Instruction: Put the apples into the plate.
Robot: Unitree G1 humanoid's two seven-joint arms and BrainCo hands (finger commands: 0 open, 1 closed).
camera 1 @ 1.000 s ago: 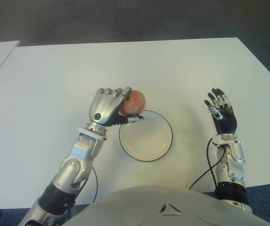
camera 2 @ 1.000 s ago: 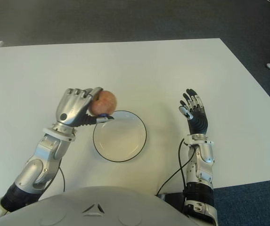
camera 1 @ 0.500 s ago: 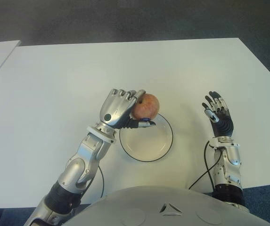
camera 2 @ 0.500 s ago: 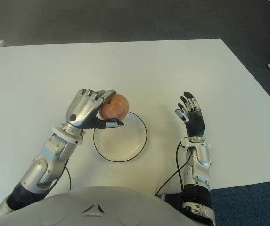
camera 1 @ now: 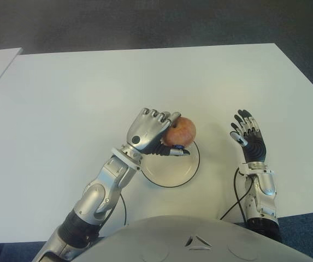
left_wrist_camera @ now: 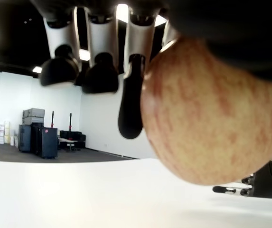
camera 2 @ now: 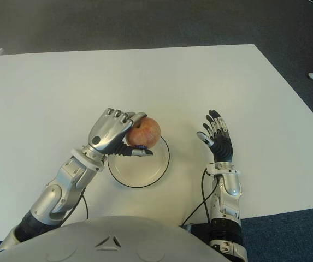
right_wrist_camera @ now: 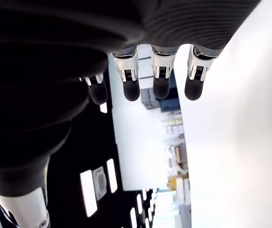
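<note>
The silver multi-fingered left hand (camera 1: 152, 132) is curled around a round red-and-yellow streaked apple (camera 1: 182, 131), the fingers wrapped over its top and the thumb tucked beneath it. The left wrist view confirms the grip: the dark fingertips (left_wrist_camera: 130, 107) press against the fruit's flank, and bare table shows underneath, so the apple is carried in the air, not resting on anything.

The relation that matters is apple to dish. The shallow white plate with a thin dark rim (camera 1: 192, 173) lies on the white table (camera 1: 63, 109) directly in front of the robot's torso. In the eye views the apple shows over the plate's far edge, towards its right side, overlapping the rim rather than the middle of the well. The plate's centre therefore lies nearer the robot's body than the apple does. My judgement is that a short pull back towards the torso, then a lowering and release, is what the placement calls for; letting go here risks the apple striking the rim and rolling off onto the table.

The black-palmed right hand (camera 1: 248, 137) shows to the right of the plate, fingers spread and upright, holding nothing. It is apart from the plate and plays no part in the carry
</note>
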